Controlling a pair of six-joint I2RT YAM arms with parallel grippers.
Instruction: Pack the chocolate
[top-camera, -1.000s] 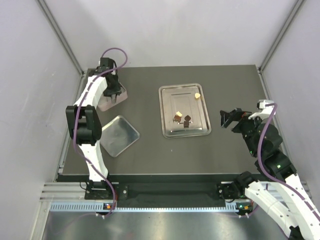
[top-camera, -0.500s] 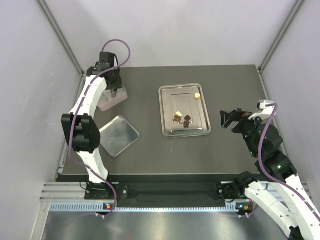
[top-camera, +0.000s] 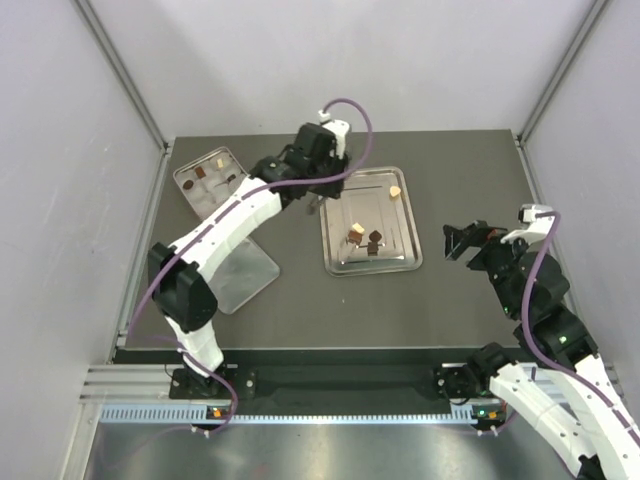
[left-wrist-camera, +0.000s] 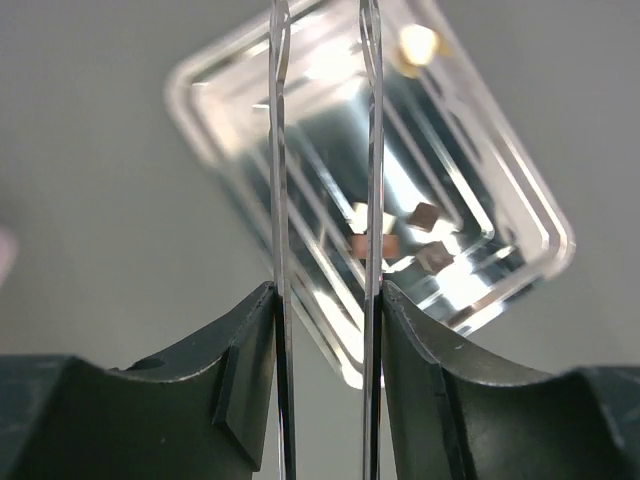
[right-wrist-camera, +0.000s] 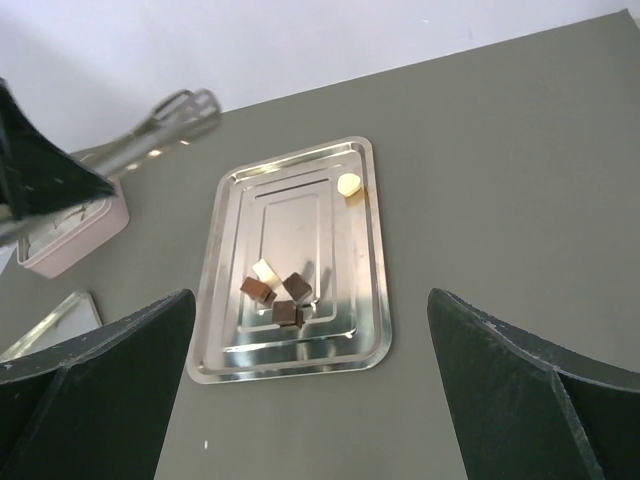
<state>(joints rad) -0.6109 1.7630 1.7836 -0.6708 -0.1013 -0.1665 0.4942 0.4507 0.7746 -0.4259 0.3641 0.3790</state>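
Several pieces of chocolate lie on the steel tray: a cream one near its far right corner, and a cluster of brown ones with a pale one near its front. More pieces sit in the pink tin at the back left. My left gripper is shut on thin metal tweezers. Their blades stand apart over the tray's far left part with nothing between them. My right gripper is open and empty, right of the tray.
The tin's silver lid lies flat in front of the tin, partly under my left arm. Grey walls close in the dark table on three sides.
My left arm has swung right from the pink tin to the steel tray's far left part, still holding the tweezers. The tin now shows uncovered. The right arm has barely moved.
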